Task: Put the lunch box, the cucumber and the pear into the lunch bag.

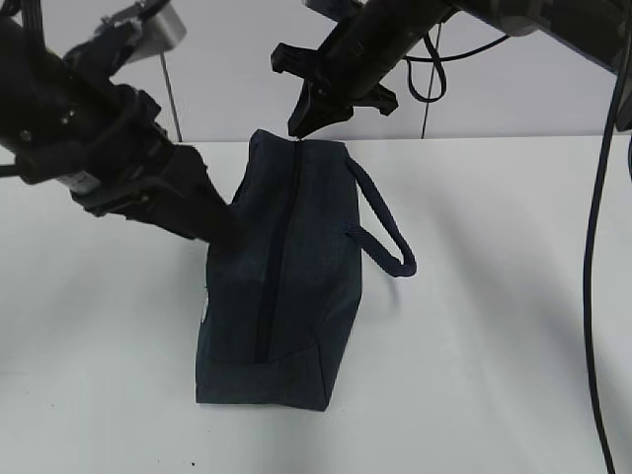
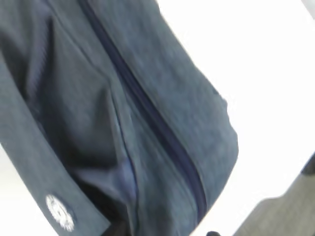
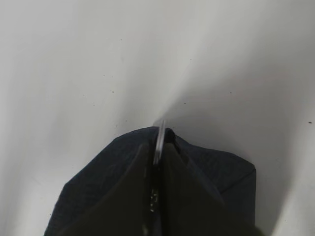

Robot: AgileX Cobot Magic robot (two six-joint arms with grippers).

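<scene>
Lunch bag (image 1: 286, 286) sits center frame on the white worktop (image 1: 494, 326) in the exterior view, long axis running toward the camera, zipper (image 1: 272, 267) along the top closed for its full visible length, loop handle (image 1: 380, 222) hanging off its right side.

Right gripper (image 1: 301, 126) comes in from upper center, tip at the far end of the zipper. Right wrist view: jaws clenched on the silver ring pull (image 3: 159, 140), thin metal edge showing between the two fingers, bag end just beneath.

Left gripper (image 1: 219, 229) enters from upper left, tip hovering over the bag's left side. Jaws half open, still opening. Left wrist view is blurred: navy fabric, zipper (image 2: 147, 108) running diagonally, small white logo (image 2: 60, 212) lower left.
</scene>
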